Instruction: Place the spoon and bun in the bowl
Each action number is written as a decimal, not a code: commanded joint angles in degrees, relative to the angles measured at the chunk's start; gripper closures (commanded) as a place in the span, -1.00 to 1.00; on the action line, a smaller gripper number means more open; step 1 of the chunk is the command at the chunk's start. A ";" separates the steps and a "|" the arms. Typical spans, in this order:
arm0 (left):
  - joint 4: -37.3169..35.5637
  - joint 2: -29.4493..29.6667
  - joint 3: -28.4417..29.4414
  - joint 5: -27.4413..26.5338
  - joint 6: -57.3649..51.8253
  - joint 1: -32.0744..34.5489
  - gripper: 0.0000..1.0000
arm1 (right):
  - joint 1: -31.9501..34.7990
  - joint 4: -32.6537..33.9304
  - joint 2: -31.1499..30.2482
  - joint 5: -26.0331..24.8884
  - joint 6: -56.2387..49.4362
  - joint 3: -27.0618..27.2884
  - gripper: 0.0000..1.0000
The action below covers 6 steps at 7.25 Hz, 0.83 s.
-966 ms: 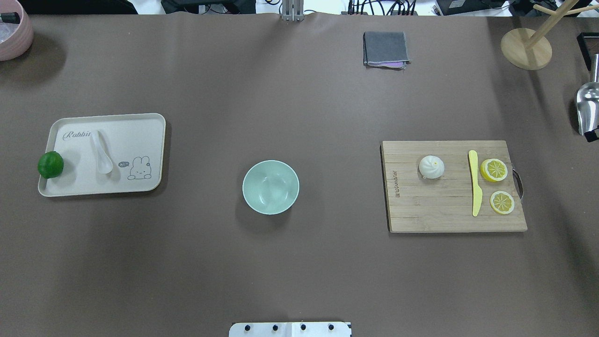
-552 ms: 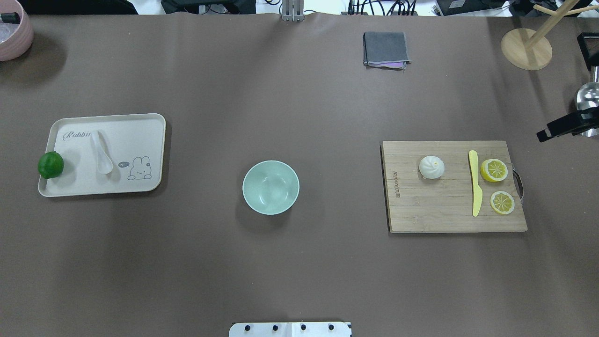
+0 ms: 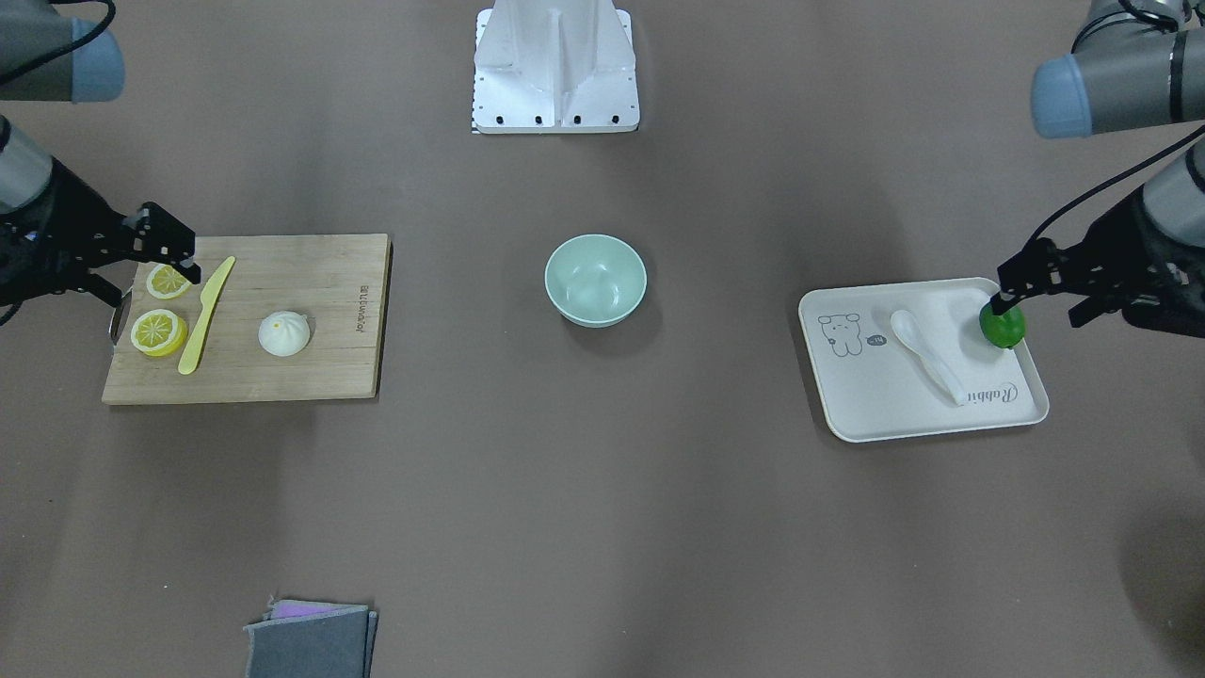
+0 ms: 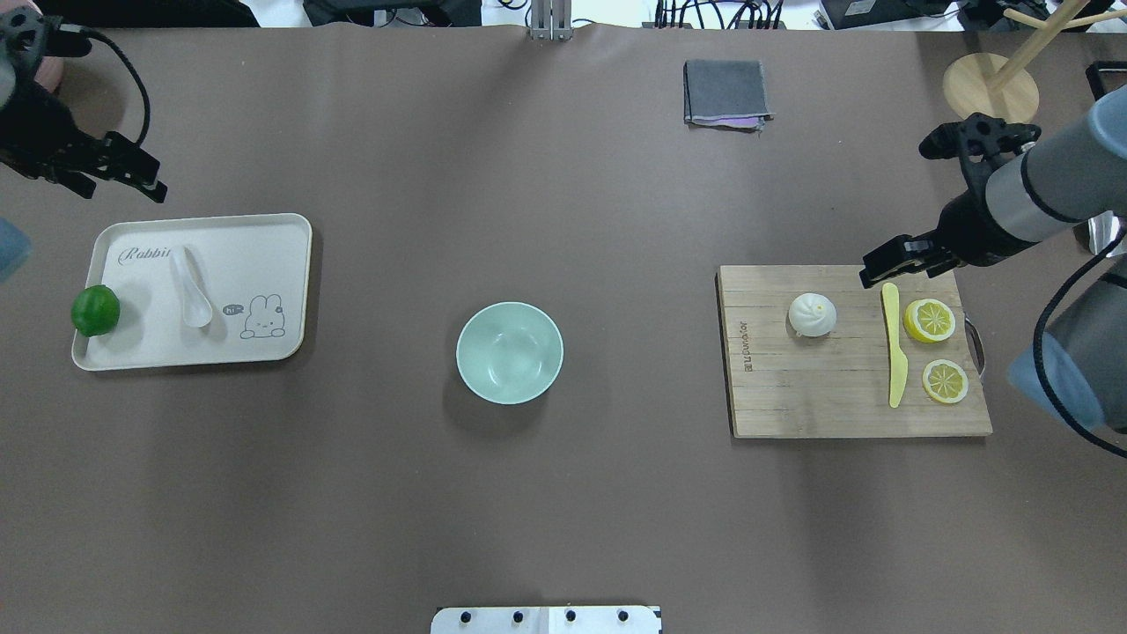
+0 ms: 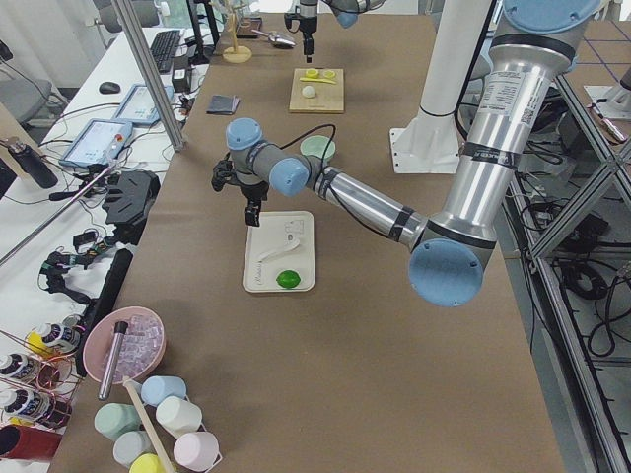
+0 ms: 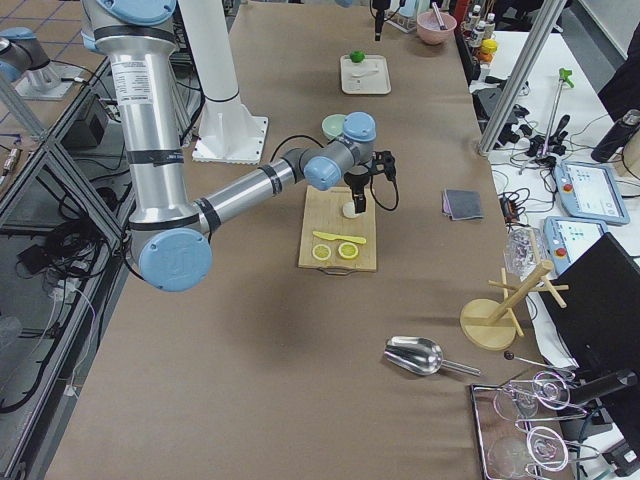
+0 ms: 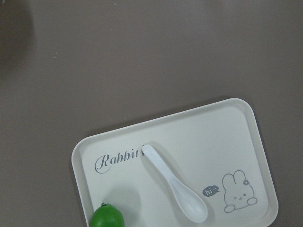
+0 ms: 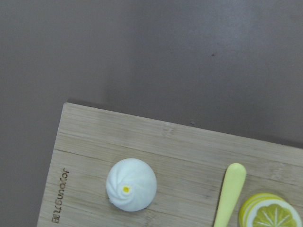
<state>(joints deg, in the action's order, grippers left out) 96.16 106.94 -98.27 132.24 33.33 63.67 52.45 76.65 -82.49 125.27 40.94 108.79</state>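
Observation:
The white spoon (image 4: 192, 286) lies on a cream rabbit tray (image 4: 264, 255) at the left; it also shows in the left wrist view (image 7: 175, 189). The white pleated bun (image 4: 812, 314) sits on a wooden cutting board (image 4: 810, 387) at the right and shows in the right wrist view (image 8: 131, 184). The mint-green bowl (image 4: 509, 352) stands empty in the middle. My left gripper (image 4: 121, 189) hovers open beyond the tray's far left corner. My right gripper (image 4: 898, 269) hovers open over the board's far edge, right of the bun. Both are empty.
A green lime (image 4: 95, 310) sits on the tray's left edge. A yellow plastic knife (image 4: 894, 343) and two lemon slices (image 4: 930, 320) lie on the board. A folded grey cloth (image 4: 724, 92) and a wooden stand (image 4: 990, 92) are at the far side.
Both arms have come into the overhead view: the right gripper moved in from the right edge to the board's far edge, the left gripper appeared beyond the tray. No object moved.

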 commanded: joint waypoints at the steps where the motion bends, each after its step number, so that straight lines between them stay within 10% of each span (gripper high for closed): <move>1: 3.49 3.26 4.30 -3.12 5.77 -4.77 -0.95 | -5.05 -0.09 0.93 -3.62 2.21 -2.08 -0.80; 4: 5.35 3.27 5.90 -3.22 5.87 -5.40 -0.95 | -7.97 -3.95 6.55 -5.21 2.39 -11.13 -0.63; 5: 5.35 3.27 5.90 -3.22 5.87 -5.57 -0.94 | -7.97 -4.05 6.47 -5.12 2.48 -11.15 -0.18; 6: 5.35 3.19 5.90 -3.22 5.87 -5.92 -0.94 | -7.89 -4.05 6.38 -4.43 2.40 -10.62 0.85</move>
<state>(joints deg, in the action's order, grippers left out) 101.47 110.19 -92.43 129.04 39.17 58.15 44.62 72.88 -76.25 120.32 43.36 98.22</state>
